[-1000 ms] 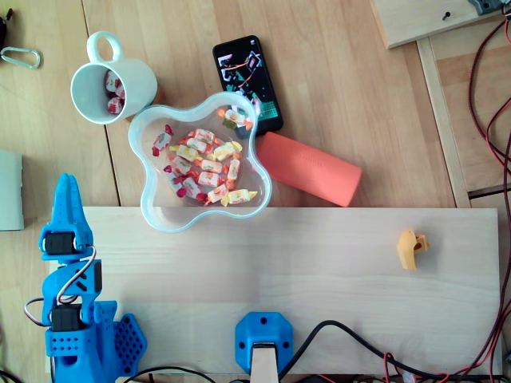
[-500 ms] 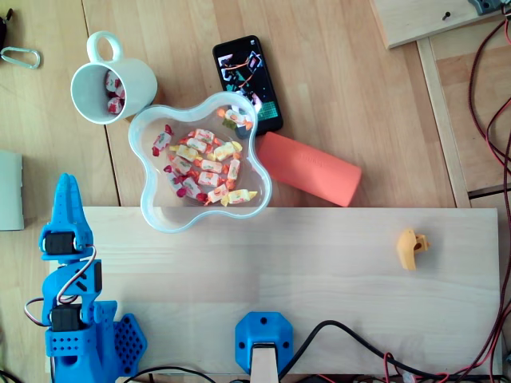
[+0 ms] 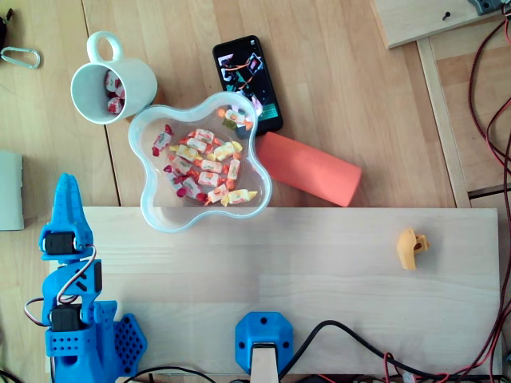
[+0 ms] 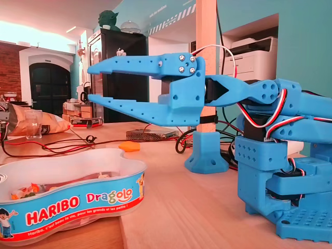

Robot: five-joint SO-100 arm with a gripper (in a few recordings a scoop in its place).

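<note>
Our end effector [image 4: 89, 82] is only partly open and holds nothing. In the fixed view its two long blue fingers point to the left, up in the air, higher than the rim of the bowl [image 4: 78, 202]. From the overhead view the end effector [image 3: 65, 187] is near the left side of the bowl [image 3: 148, 211], but not touching it. The bowl sits on the counter [image 3: 359, 96] with its near edge just over the light board [image 3: 319, 271], and it is full of wrapped candies [image 3: 204, 163]. The candies are small and lie in a loose heap, touching each other. We think a good grab here means coming in from above, over the wall, not from the side, because a side push could slide the light bowl. We think it is best to pick one candy that lies a bit apart, put one finger on each side of it, and close gently so the wrapper does not slip out. The mug [image 3: 140, 80] with a few candies in it stands just behind the bowl, the phone [image 3: 247, 80] and the orange tube [image 3: 311, 169] lie on its other side, so we have to keep our moves small there.
</note>
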